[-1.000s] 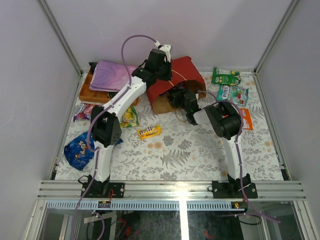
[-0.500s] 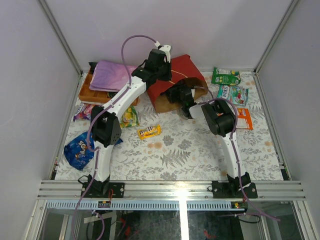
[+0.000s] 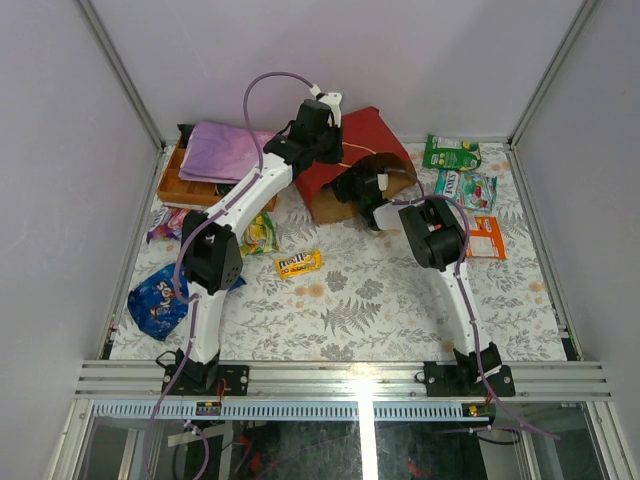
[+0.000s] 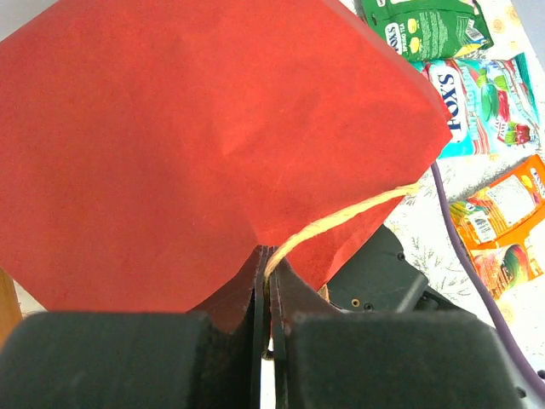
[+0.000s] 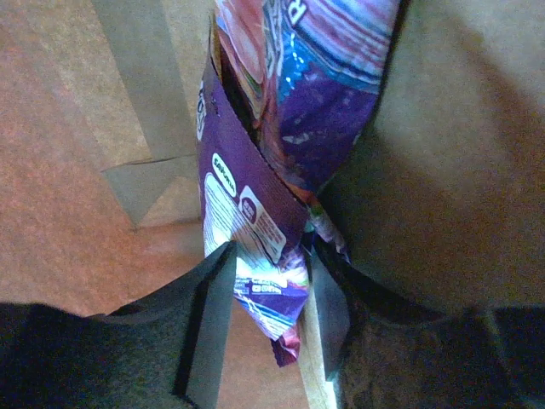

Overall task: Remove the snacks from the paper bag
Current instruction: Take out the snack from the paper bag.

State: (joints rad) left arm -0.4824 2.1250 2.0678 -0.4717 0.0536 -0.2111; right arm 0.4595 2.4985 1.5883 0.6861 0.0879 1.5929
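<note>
The red paper bag [image 3: 368,138] lies on its side at the back of the table, mouth facing front. My left gripper [image 3: 330,140] is shut on the bag's yellow cord handle [image 4: 341,220]; in the left wrist view its jaws [image 4: 268,256] are pressed together on it. My right gripper [image 3: 352,186] is inside the bag's mouth. In the right wrist view it [image 5: 268,281] is open, its fingers straddling the lower corner of a purple snack packet [image 5: 289,128] lying on the brown inside. Other snacks lie outside the bag.
A blue bag [image 3: 158,300], a yellow packet [image 3: 298,264], a green-yellow pack [image 3: 260,232] and a purple pack [image 3: 165,222] lie on the left. Green [image 3: 450,152], Fox's [image 3: 465,187] and orange [image 3: 488,237] packs lie on the right. An orange tray [image 3: 178,188] holds a purple cloth [image 3: 222,152].
My right gripper has moved back and left, deeper into the bag's mouth. The left arm holds the bag as before.
</note>
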